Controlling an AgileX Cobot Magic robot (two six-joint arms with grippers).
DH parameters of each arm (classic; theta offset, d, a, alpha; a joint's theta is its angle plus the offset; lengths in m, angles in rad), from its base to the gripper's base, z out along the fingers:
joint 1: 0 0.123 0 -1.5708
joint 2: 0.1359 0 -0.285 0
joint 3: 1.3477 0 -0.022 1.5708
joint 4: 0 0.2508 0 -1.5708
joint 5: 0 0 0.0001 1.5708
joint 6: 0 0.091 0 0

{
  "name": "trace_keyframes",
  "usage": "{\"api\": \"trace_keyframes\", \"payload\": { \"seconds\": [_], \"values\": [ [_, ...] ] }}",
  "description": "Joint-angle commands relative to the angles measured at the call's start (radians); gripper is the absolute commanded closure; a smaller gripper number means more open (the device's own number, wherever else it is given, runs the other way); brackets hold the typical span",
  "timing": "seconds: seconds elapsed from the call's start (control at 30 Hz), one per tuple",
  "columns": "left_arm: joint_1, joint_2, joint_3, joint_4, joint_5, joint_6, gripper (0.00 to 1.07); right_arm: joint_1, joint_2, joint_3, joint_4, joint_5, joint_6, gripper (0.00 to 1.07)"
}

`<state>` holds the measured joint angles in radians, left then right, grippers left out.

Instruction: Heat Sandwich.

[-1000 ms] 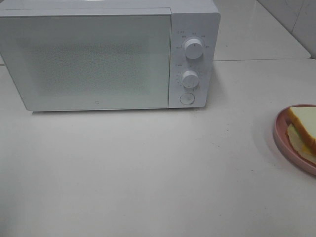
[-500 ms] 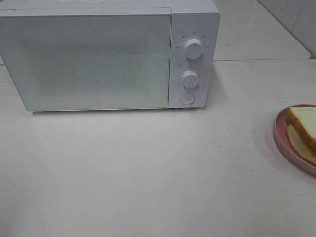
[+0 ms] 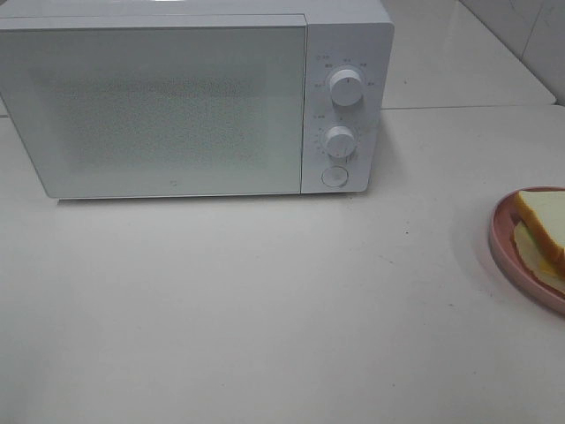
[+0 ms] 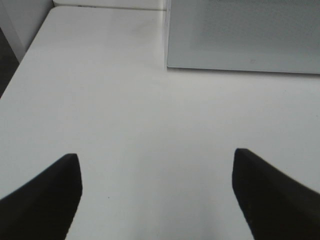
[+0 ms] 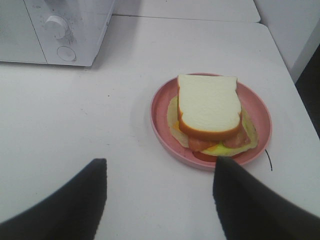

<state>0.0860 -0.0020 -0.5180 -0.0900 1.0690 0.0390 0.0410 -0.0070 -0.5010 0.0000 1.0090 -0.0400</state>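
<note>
The sandwich [image 5: 209, 107], white bread with a tan crust and yellow and red filling, lies on a round pink plate [image 5: 162, 122]. In the exterior high view the sandwich [image 3: 543, 221] and plate [image 3: 505, 252] sit at the right edge, partly cut off. My right gripper [image 5: 157, 200] is open, hovering short of the plate with nothing between its fingers. The left gripper [image 4: 156, 192] is open over bare table, near the front left corner of the white microwave [image 4: 240, 35]. The microwave [image 3: 177, 97] stands at the back with its door closed. Neither gripper shows in the exterior high view.
Two round knobs [image 3: 345, 87] and a round button [image 3: 335, 177] are on the microwave's right panel. The table's right edge [image 5: 295, 95] runs close to the right of the plate. A tiled wall [image 3: 530, 35] rises at the back right.
</note>
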Motion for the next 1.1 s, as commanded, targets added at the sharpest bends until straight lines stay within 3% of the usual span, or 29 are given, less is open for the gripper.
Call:
{"api": "trace_keyframes", "payload": {
  "seconds": [0.03, 0.87, 1.1],
  "values": [
    [0.0, -0.026, 0.002, 0.006, 0.001, -0.013, 0.29, -0.003, -0.025, 0.001, 0.0, -0.012, 0.003, 0.46],
    [0.0, -0.026, 0.002, 0.006, 0.0, -0.013, 0.29, -0.003, -0.025, 0.001, 0.0, -0.012, 0.003, 0.46],
    [0.0, -0.026, 0.002, 0.017, 0.0, -0.039, 0.29, -0.003, -0.025, 0.001, 0.0, -0.012, 0.003, 0.46]
  ]
}}
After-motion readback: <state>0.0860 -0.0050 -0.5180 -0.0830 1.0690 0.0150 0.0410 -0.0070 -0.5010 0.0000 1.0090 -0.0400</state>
